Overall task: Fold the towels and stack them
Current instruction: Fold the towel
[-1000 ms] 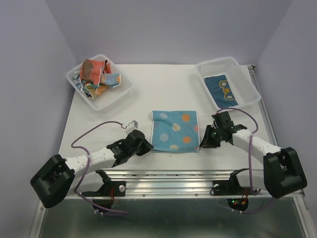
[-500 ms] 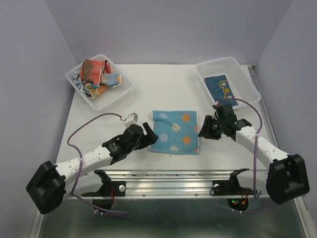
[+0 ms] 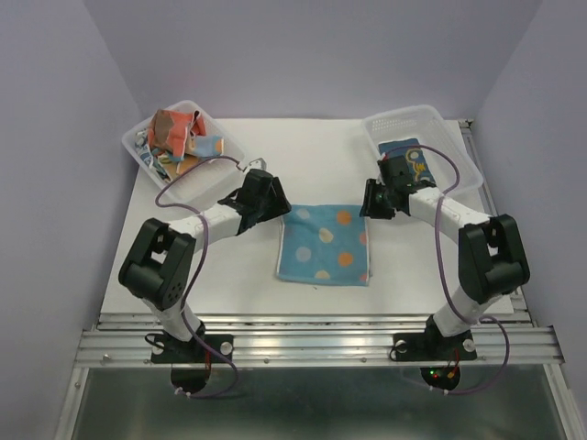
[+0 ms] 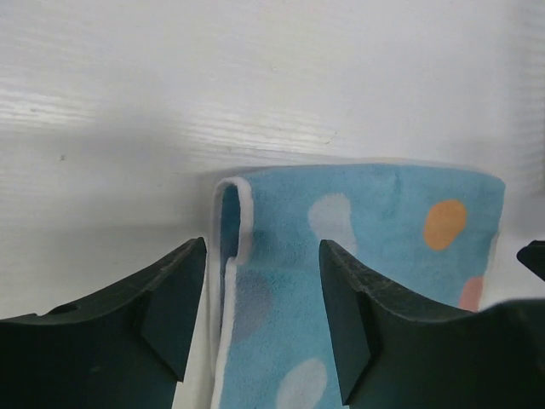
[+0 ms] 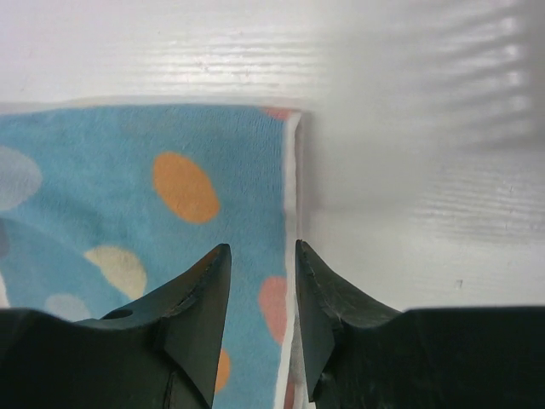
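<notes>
While L claw [image 4: 262, 252] gapes wide at 1 corner of blue dotted towel [image 3: 323, 243], R claw [image 5: 261, 249], narrower, straddles its hem.

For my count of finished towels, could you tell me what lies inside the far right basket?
One dark blue patterned towel lies flat in the right basket; the right arm covers its near corner, and anything beneath is hidden.

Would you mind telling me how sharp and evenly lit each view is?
Top view: even, soft light, sharp. Left wrist view: blue dotted towel fairly crisp, faint shadow along its far edge on the table. Right wrist view: table's top right washed out with rippled streaks; towel clear.
</notes>
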You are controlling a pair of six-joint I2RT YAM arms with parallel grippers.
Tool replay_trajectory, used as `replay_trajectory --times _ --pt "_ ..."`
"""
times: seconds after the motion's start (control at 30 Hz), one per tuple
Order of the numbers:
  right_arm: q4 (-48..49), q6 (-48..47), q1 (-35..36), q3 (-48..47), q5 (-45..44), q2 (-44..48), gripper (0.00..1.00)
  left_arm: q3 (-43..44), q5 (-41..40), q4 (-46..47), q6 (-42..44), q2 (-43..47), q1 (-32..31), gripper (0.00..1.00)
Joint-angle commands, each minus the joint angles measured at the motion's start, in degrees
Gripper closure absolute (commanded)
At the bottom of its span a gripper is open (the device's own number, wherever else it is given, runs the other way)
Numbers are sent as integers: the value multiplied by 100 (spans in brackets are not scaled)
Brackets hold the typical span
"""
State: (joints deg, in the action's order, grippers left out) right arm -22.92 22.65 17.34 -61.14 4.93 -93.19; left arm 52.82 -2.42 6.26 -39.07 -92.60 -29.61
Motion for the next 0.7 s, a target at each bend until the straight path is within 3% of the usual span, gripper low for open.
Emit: replay_trajectory --times 0.0,0.2,0.33,0.4,0.5,0.67 --pt "270 -200 41 -573 -457 -375 59 598 566 156 409 -424 60 35" --pt "402 -262 41 -890 -379 -946 61 949 804 86 488 -952 227 52" --pt "446 -236 41 -1118 -264 -1253 64 1029 936 94 497 -1050 289 69" --pt "428 -226 41 -1171 -282 -1316 68 1046 953 94 505 -1076 297 76" --pt "455 -139 24 -1216 -378 -1342 88 1117 1093 95 514 -1164 350 100" --pt "306 -33 32 -1435 -844 -1377 94 1222 1129 95 558 -1252 411 100"
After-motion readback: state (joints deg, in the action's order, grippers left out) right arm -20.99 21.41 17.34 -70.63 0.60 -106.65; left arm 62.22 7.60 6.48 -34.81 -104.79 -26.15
